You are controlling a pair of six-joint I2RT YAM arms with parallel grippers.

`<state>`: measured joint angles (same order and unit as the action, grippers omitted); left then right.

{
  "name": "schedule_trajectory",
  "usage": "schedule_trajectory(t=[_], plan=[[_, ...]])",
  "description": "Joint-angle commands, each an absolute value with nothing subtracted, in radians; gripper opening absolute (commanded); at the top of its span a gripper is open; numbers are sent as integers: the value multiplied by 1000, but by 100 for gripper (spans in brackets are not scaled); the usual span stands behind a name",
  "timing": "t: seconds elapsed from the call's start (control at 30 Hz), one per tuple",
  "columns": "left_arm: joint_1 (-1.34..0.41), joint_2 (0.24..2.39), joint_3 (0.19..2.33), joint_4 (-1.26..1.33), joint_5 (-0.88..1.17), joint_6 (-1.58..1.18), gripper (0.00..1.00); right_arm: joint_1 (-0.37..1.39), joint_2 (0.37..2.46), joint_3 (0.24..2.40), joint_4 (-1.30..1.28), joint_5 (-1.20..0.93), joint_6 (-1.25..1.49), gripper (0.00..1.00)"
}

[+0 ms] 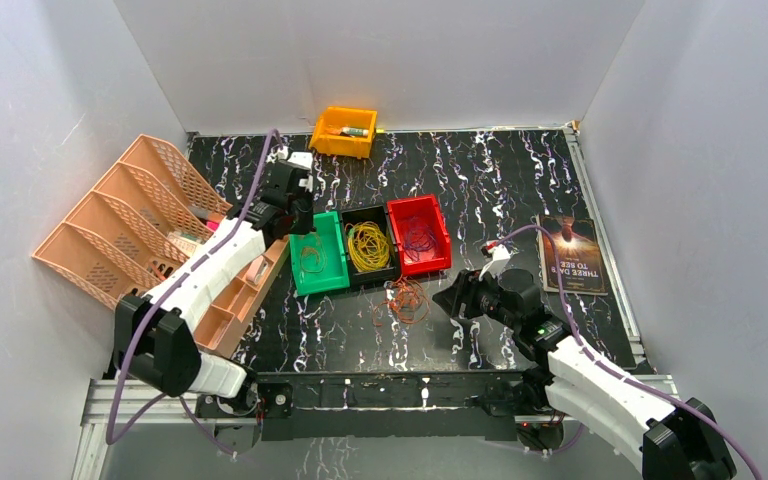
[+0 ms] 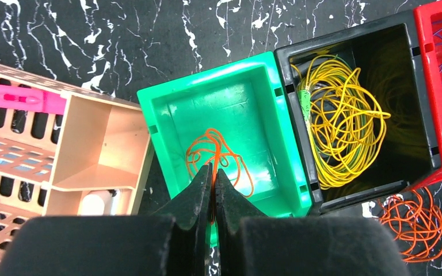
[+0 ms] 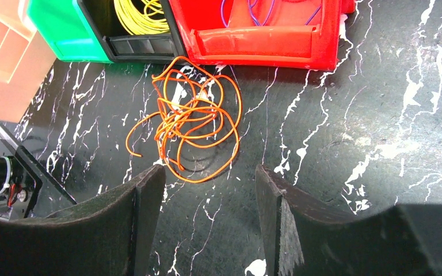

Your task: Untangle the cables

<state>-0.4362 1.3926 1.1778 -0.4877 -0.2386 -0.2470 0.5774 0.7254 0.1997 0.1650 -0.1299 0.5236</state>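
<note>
Orange cable tangle [image 3: 179,119] beyond spread right hand [image 3: 207,173]

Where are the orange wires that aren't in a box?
On the black marbled table stand a green bin, black bin and red bin. The orange cable bunch lies in front of the black and red ones. Only it sits on bare tabletop.

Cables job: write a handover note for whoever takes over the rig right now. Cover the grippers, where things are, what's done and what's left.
Left gripper: shut over the green bin, with a strand of the orange cable apparently pinched at its tips.
Right gripper: open and empty, just above the table beside the orange tangle.
Done: yellow cables are in the black bin, purple cables in the red bin.
Left: the orange tangle lies on the table in front of the bins and probably needs separating and binning.
</note>
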Motion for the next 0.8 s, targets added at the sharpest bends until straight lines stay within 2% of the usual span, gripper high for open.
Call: schedule_trajectory(t=[0.0,0.27,0.5,0.6,0.7,0.77], plan=[[-425,1439,1167,-459,-197,-248,0,580,714,210,183,-118,515,67],[-421,1603,1197,-447,-196,-274,0,579,644,217,105,-102,503,68],[-420,1643,1177,-428,-175,-271,0,579,630,209,97,-97,506,68],[-419,1649,1181,-432,-171,-255,9,579,642,212,107,-112,509,68],[-417,1629,1188,-434,-179,-252,29,579,649,218,106,-117,508,68],[-417,1608,1195,-436,-184,-250,38,580,649,221,102,-117,506,68]])
